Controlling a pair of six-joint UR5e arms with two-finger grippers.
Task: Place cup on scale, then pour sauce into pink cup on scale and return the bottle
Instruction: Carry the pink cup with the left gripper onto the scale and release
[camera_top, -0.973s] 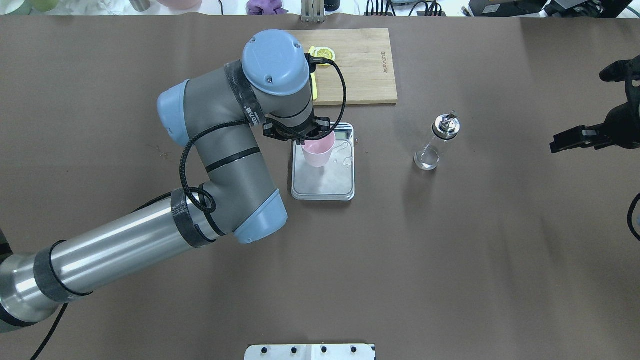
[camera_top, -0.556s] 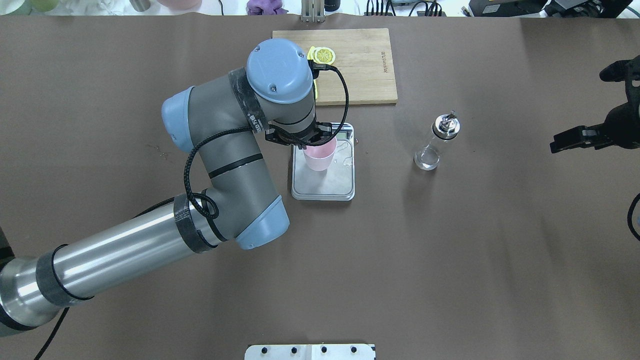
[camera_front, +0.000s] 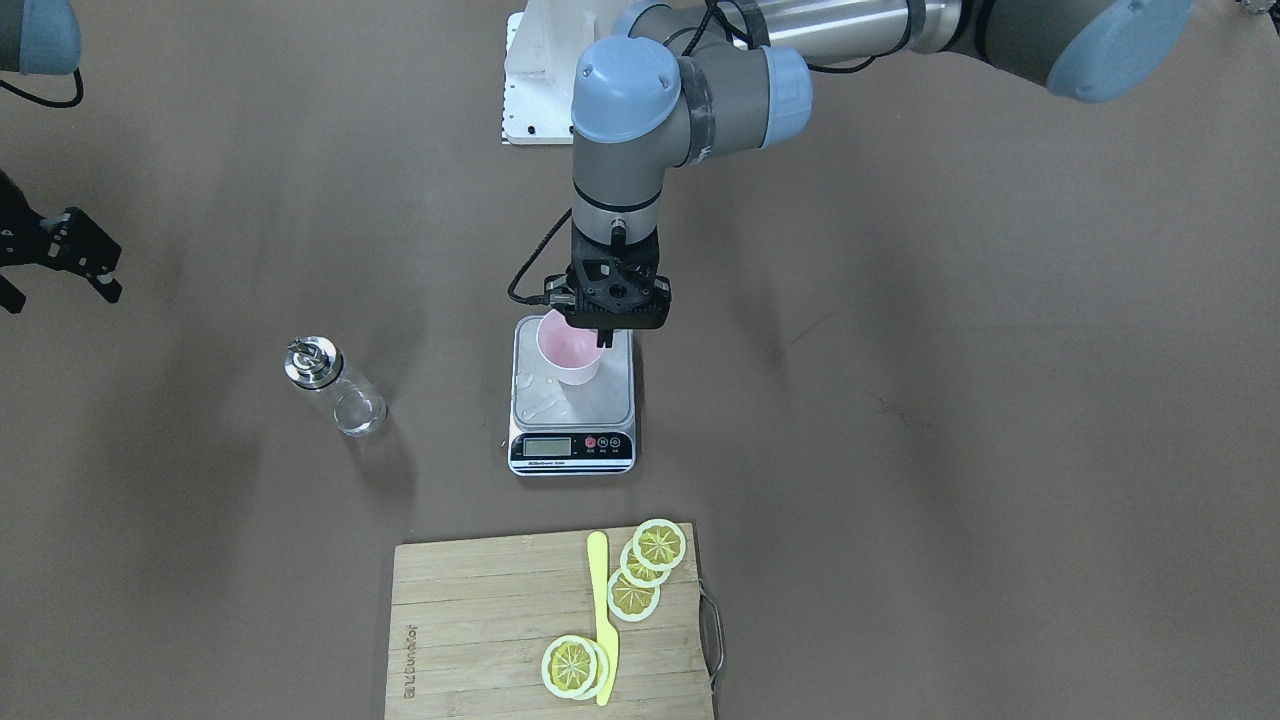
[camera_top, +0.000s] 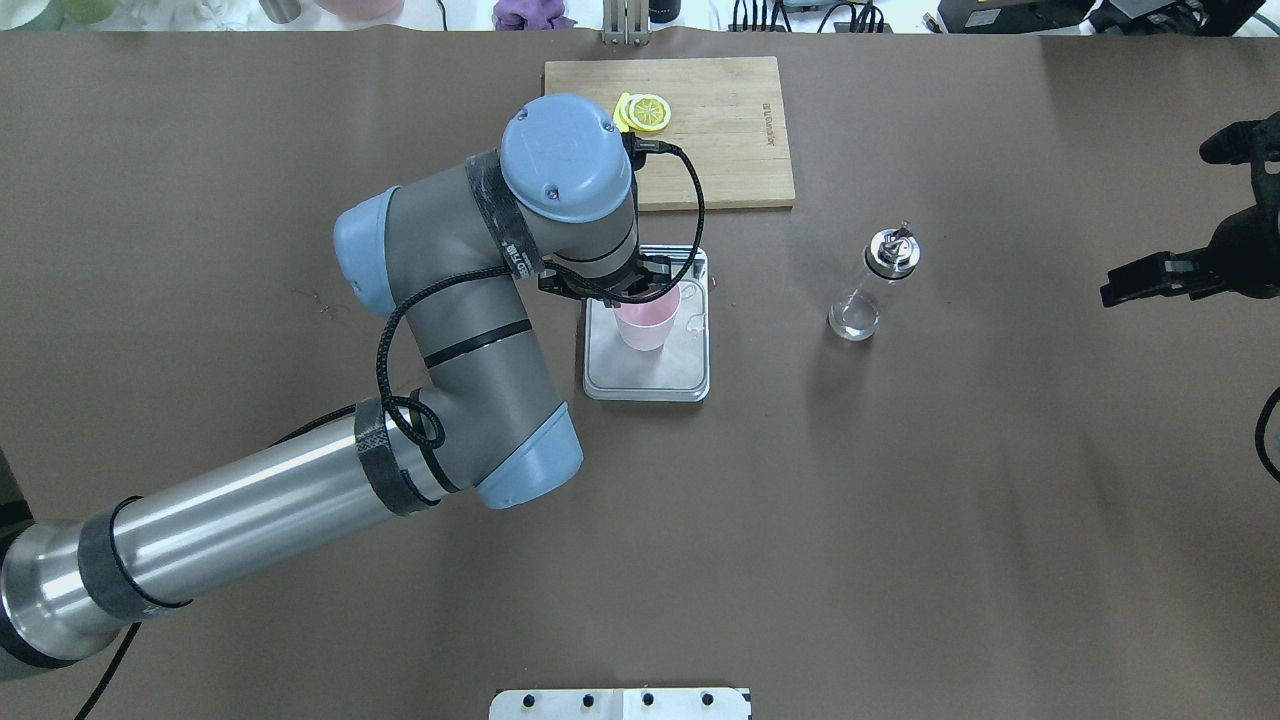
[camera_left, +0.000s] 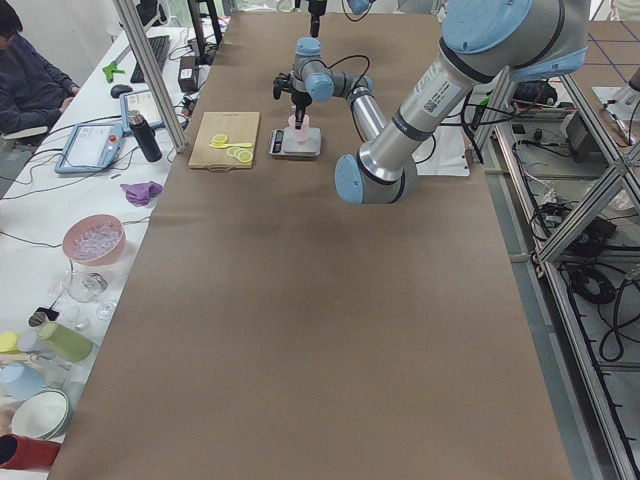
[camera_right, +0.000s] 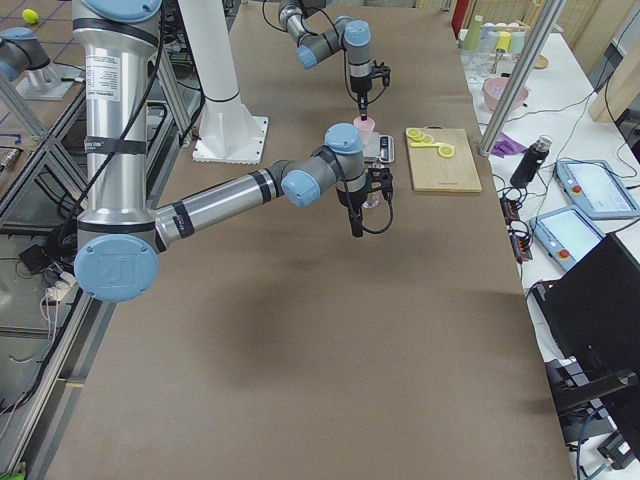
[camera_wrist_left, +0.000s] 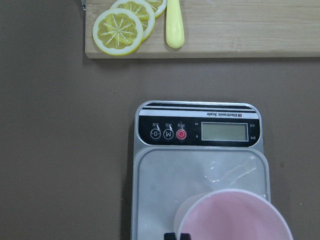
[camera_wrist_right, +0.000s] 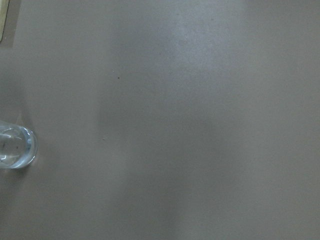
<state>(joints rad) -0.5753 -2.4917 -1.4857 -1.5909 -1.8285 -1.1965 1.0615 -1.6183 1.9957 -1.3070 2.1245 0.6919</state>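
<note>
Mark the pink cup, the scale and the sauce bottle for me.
pink cup (camera_top: 648, 326): overhead view, outer side wall.
scale (camera_top: 662, 373): overhead view, bare steel platform.
sauce bottle (camera_top: 870, 290): overhead view, glass body.

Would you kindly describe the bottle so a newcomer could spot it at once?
Find the wooden cutting board at the far edge of the table, then the steel scale just in front of it. The bottle stands alone on the robot's right of the scale. Unlike the pink cup, it is clear glass with a shiny metal pourer cap.
</note>
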